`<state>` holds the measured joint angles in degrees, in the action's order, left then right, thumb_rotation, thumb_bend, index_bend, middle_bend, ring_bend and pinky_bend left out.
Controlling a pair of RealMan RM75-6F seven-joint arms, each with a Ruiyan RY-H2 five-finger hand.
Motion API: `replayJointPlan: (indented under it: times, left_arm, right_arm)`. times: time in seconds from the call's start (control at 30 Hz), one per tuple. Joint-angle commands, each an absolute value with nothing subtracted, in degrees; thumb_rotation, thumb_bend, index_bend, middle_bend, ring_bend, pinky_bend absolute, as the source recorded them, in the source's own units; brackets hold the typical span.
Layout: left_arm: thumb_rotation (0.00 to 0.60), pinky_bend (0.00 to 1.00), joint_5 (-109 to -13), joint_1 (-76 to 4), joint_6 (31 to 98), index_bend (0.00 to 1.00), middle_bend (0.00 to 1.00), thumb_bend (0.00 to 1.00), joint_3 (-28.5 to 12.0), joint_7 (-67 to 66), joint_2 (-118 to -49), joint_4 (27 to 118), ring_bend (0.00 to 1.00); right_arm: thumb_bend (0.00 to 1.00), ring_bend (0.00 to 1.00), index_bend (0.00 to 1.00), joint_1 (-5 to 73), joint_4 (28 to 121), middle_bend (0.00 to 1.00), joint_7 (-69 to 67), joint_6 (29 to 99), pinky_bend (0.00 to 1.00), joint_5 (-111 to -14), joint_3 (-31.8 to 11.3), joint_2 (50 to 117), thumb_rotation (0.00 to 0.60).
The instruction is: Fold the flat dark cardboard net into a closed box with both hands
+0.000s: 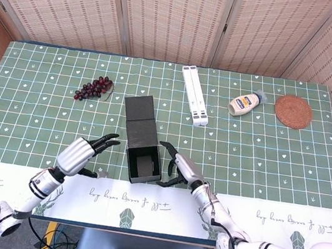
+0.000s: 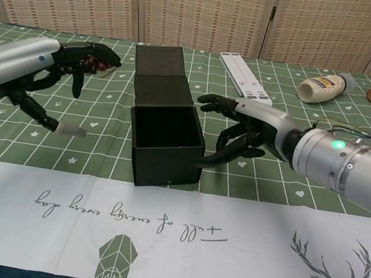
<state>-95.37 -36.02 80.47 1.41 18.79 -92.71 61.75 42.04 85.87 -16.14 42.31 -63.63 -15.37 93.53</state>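
open dark box point(image 2: 165, 143), seemingly empty, hands point(image 2: 31, 70) point(image 2: 243, 130) apart

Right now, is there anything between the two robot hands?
Yes. In the head view the dark box, open at the top, sits between the left hand and the right hand. Neither hand touches it; bare tablecloth shows in the left gap.

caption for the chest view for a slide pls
Both hands, left hand and right hand, open beside the dark box, its lid flap laid back.

Grapes point(image 2: 93, 62) partly behind left hand point(image 2: 38, 75).
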Motion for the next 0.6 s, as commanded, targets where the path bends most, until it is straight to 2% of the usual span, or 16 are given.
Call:
replayJointPlan:
  times: [0.03, 0.27, 0.43, 0.6]
  left_arm:
    - [0.600, 0.87, -93.63, -35.25, 79.74, 0.16, 0.14, 0.11, 0.41, 19.88, -91.95, 63.88, 0.49]
    - [0.600, 0.87, -87.12, -33.16, 75.18, 0.11, 0.14, 0.11, -1.38, 23.34, -89.55, 72.06, 0.50]
    - [0.600, 0.88, -81.24, -32.28, 69.12, 0.02, 0.10, 0.11, -2.29, 26.72, -86.69, 79.63, 0.50]
    - [0.600, 0.88, -77.21, -32.39, 63.23, 0.00, 0.02, 0.11, -2.82, 27.84, -85.04, 84.18, 0.50]
  right_arm:
    - [0.00, 0.62, 0.00, 40.35, 92.80, 0.00, -16.49, 44.91, 1.00, -62.72, -18.42, 87.21, 0.600]
    - [0.00, 0.62, 0.00, 39.91, 97.26, 0.02, -13.15, 49.57, 1.00, -63.74, -21.87, 80.37, 0.600]
    - [0.01, 0.62, 0.00, 40.69, 96.53, 0.04, -8.55, 49.95, 1.00, -63.02, -20.33, 79.59, 0.600]
    - [0.01, 0.62, 0.00, 42.28, 92.38, 0.03, -2.41, 50.31, 1.00, -63.17, -17.17, 82.45, 0.600]
